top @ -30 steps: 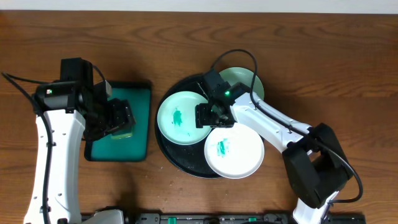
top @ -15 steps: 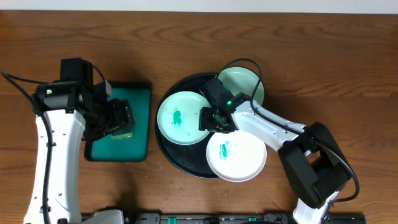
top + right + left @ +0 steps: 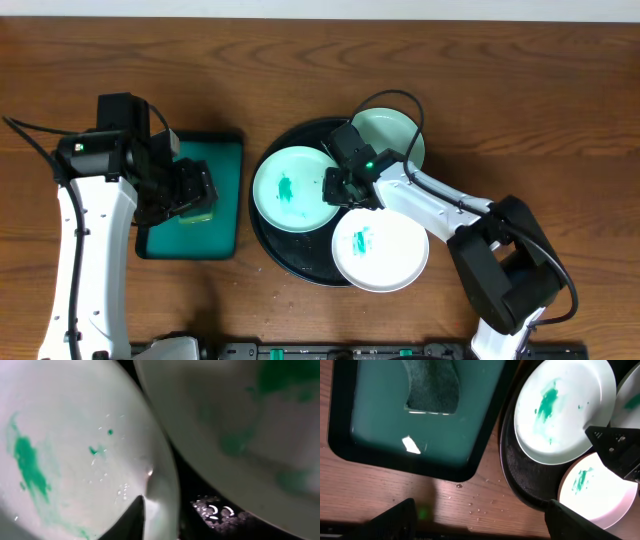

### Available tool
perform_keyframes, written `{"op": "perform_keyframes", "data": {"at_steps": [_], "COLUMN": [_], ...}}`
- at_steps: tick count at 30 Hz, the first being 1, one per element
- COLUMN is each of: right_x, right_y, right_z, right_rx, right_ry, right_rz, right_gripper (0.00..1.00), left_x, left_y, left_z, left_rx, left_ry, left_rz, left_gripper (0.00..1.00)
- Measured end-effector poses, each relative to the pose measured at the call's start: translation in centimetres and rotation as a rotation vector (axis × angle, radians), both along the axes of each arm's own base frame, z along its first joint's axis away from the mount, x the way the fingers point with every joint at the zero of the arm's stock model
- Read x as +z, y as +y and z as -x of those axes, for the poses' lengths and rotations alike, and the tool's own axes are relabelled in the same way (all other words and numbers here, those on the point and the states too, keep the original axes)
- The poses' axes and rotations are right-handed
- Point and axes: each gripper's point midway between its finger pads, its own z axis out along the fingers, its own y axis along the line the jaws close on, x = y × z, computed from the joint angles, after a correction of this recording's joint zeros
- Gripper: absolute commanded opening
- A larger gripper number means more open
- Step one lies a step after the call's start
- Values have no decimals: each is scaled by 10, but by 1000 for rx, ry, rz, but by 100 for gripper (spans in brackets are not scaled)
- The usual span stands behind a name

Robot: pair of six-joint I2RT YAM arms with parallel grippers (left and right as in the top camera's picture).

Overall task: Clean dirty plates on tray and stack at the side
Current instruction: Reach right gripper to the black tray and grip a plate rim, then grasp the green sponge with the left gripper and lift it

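Closest to the robot, a white plate (image 3: 380, 250) with a green smear lies on the black tray (image 3: 295, 258), poking over its rim. Behind it to the left is a smeared green plate (image 3: 285, 190). The right gripper (image 3: 343, 190) sits at that plate's right edge; I cannot tell if it is pinching. Farthest back on the tray is the far green plate (image 3: 395, 135). Off to the left, the left gripper (image 3: 190, 195) hangs over a green tray (image 3: 222, 160) on the counter (image 3: 520, 100), jaws spread wide.
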Motion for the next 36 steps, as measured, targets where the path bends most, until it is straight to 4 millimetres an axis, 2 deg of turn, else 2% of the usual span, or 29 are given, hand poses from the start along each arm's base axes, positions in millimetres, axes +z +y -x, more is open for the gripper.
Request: {"op": "perform_keyframes", "data": {"at_steps": [3,13,16,22,26,31,33,36], "right_x": [-1,-2,-2,-2,-2,-2,-2,-3], "right_y": [-4,-6,-5,-5,-5,-6,-6,-7], "right_z": [-1,-3,-2,-2,-2,-1,0,1], "right_rx": [-3,22,37,48,51,64,71,74], "right_ry": [-8,-22,-25,-27,-27,-27,-23,-21], "right_rz": [16,30,34,36,37,41,43,46], "right_gripper": [1,1,1,1,1,1,1,1], "left_x": [0,0,0,-3,-31,-80,-98,-114], "left_y": [0,1,9,24,28,32,35,40], "left_z": [0,-1,-9,-30,-41,-54,-57,-59], "left_rx": [0,1,7,18,20,17,22,42], "left_ry": [0,-3,-37,-98,-27,96,140,174], "left_rz": [0,-4,-53,-131,-142,-135,-133,-132], "left_gripper": [82,82,82,60,57,56,50,46]}}
